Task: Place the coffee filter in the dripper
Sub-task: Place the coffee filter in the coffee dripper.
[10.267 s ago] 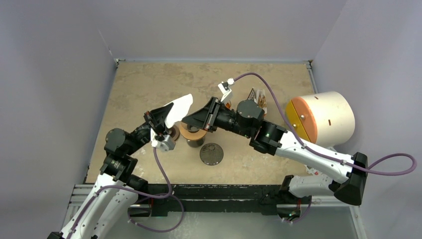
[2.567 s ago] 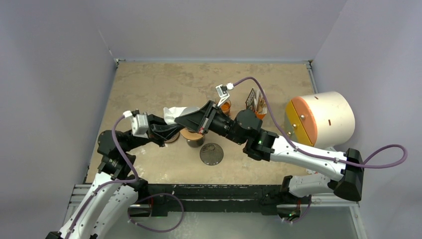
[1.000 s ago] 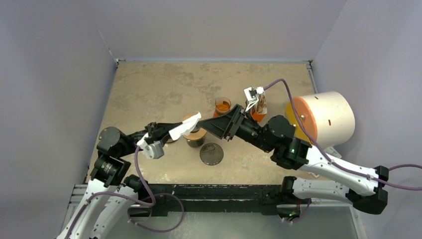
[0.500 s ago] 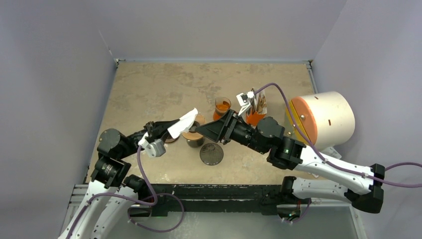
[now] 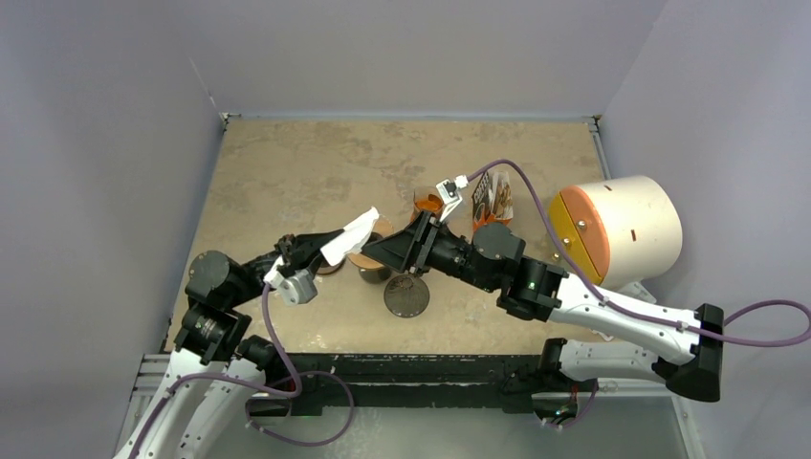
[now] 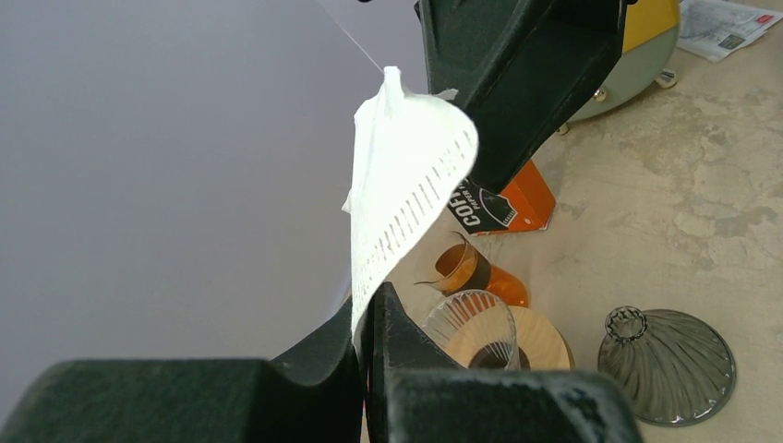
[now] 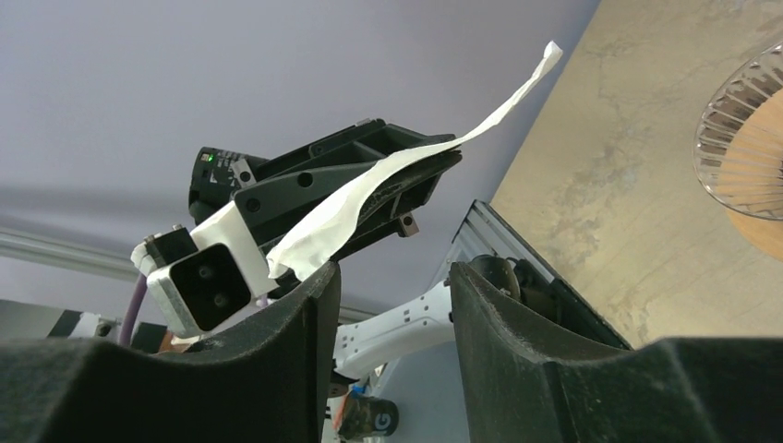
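The white coffee filter [image 5: 350,235] is pinched by its lower edge in my shut left gripper [image 5: 323,249] and stands up from it as a flattened cone [image 6: 406,171]. Just right of it on the table stands the dripper [image 5: 367,258], ribbed clear glass [image 6: 471,323] on a wooden collar. My right gripper [image 5: 375,252] hangs over the dripper, pointing left at the filter. Its jaws [image 7: 392,277] are open with nothing between them. In the right wrist view the filter [image 7: 369,198] lies along the left gripper's fingers [image 7: 388,161], and its lower end is by that gripper's white wrist mount.
A dark ribbed glass piece [image 5: 406,295] lies in front of the dripper. Behind it stand a glass of orange liquid [image 5: 427,203] and an orange coffee box [image 5: 492,205]. A big cream cylinder with an orange face [image 5: 622,225] fills the right side.
My right gripper has moved a little toward the front of the table, over the dripper, close to the filter. The left gripper has moved the filter sideways and keeps hold of it.
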Controlling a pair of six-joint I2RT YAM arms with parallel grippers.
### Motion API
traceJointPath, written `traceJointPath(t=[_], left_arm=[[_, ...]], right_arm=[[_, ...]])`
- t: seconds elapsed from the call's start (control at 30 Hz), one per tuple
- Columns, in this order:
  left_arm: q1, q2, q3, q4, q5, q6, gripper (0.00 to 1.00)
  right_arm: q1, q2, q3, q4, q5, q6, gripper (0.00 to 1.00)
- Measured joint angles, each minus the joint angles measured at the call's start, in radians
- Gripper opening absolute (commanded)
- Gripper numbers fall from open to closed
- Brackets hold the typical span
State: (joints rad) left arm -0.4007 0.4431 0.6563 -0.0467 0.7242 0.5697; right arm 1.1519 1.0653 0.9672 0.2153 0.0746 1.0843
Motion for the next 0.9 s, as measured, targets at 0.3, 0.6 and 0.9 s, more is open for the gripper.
traceJointPath(t=[0.3,0.6,0.9], left_arm=[[0.000,-0.010,0.000,0.000,-0.018,0.000,0.00],[0.000,-0.010,0.000,0.000,-0.033,0.000,0.00],[0.000,-0.010,0.000,0.000,-0.032,0.000,0.00]], right_arm=[[0.000,-0.008,0.002,0.015,-0.014,0.005,0.47],[0.000,-0.034,0.002,0.016,-0.014,0.005,0.46],[0.000,0.002,0.016,0.024,-0.015,0.005,0.46]])
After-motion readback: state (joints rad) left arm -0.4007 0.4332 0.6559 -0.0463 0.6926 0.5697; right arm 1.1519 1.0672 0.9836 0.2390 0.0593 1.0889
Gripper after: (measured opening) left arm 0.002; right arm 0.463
